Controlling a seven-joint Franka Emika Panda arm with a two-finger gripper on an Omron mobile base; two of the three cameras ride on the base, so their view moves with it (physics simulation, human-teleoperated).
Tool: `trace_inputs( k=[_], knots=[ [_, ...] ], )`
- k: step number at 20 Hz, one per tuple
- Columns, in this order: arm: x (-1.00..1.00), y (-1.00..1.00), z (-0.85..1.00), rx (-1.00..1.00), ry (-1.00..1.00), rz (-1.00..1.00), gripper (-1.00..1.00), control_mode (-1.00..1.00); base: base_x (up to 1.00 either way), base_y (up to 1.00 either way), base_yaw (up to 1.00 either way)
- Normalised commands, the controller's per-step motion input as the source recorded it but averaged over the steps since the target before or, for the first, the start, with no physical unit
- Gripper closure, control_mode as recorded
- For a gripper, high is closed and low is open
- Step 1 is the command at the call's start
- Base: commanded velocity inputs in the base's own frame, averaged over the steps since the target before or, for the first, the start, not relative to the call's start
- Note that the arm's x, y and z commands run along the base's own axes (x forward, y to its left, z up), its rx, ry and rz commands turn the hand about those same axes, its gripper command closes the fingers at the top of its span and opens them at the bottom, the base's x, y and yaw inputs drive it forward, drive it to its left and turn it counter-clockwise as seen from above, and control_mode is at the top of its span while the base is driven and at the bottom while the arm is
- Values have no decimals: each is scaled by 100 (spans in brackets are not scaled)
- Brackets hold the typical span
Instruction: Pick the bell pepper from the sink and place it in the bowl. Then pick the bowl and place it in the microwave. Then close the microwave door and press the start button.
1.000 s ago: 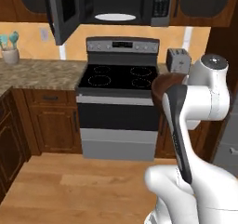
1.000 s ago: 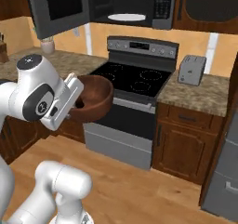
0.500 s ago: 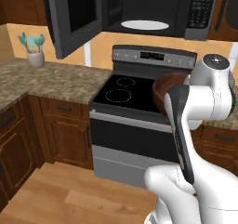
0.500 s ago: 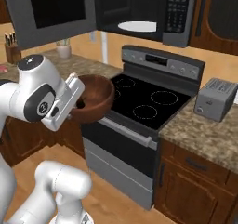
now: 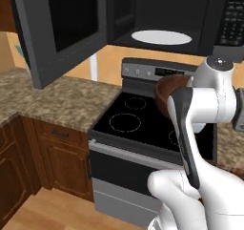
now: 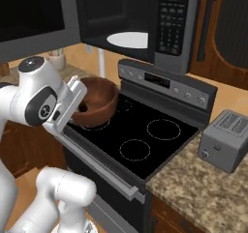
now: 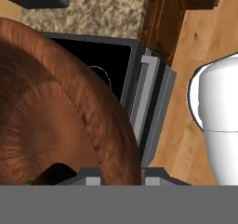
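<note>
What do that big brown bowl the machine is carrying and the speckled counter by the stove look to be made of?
The wide round reddish-brown bowl looks like turned wood with a smooth, faintly satin finish: streaky grain shows along its wall in the hand view. The speckled beige-brown countertop looks like polished granite, judging by its mottled flecks, though it may be only a stone-patterned surface.

One bowl [image 6: 99, 100], mid-left of the right base view. One microwave [image 6: 145, 19] along the top, with one microwave door [image 5: 57, 31] at upper left of the left base view and one white turntable plate [image 6: 127, 39] inside. One stove [image 6: 140, 135] at centre, four burner rings visible on it. One toaster [image 6: 225, 140] at right, on the counter [image 6: 203, 188]. One cup of utensils [image 6: 57, 59] at left.
</note>
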Motion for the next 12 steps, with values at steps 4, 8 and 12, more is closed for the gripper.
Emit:
trace_inputs(
  k=[4, 8, 12],
  knots=[
    [0, 0, 0, 0, 0, 0, 100, 100, 67, 32, 1],
    [0, 0, 0, 0, 0, 0, 100, 100, 18, 3, 9],
    [0, 0, 0, 0, 0, 0, 100, 100, 11, 0, 29]
  ],
)
